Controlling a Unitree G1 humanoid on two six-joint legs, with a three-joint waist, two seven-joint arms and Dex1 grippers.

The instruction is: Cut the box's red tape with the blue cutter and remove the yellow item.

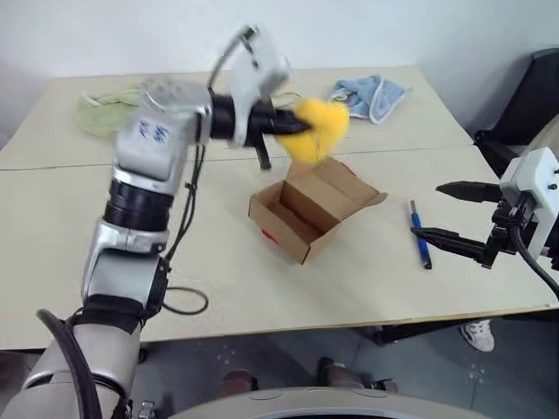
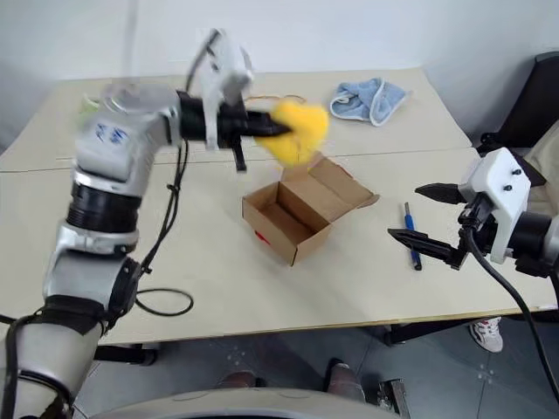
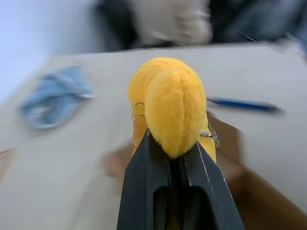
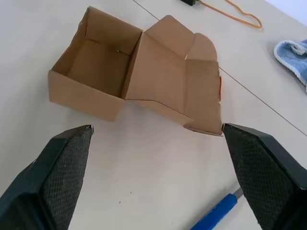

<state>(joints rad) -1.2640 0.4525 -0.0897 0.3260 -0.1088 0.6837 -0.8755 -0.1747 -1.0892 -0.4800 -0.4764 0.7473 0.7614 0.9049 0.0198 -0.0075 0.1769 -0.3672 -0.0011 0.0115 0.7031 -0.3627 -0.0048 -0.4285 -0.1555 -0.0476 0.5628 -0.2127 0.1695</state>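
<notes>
The left gripper point(image 1: 301, 127) hangs above the table point(image 1: 218, 279), its jaws pinching the yellow item point(image 1: 321, 129), a fuzzy plush thing held in the air just over the far side of the box point(image 1: 307, 209). The box sits near the table's middle with its flaps thrown open and its inside bare; a trace of the red tape point(image 4: 220, 87) shows on one flap edge. The blue cutter point(image 1: 421, 234) lies flat on the table to the right of the box, apart from it. The right gripper point(image 1: 461, 218) hovers at the right, beside the cutter, jaws spread wide and holding nothing. A light blue cloth point(image 1: 370, 94) lies at the far right, a pale green one point(image 1: 105, 109), somewhat blurred, at the far left, and an orange wire hanger point(image 4: 235, 12) beyond the box.
</notes>
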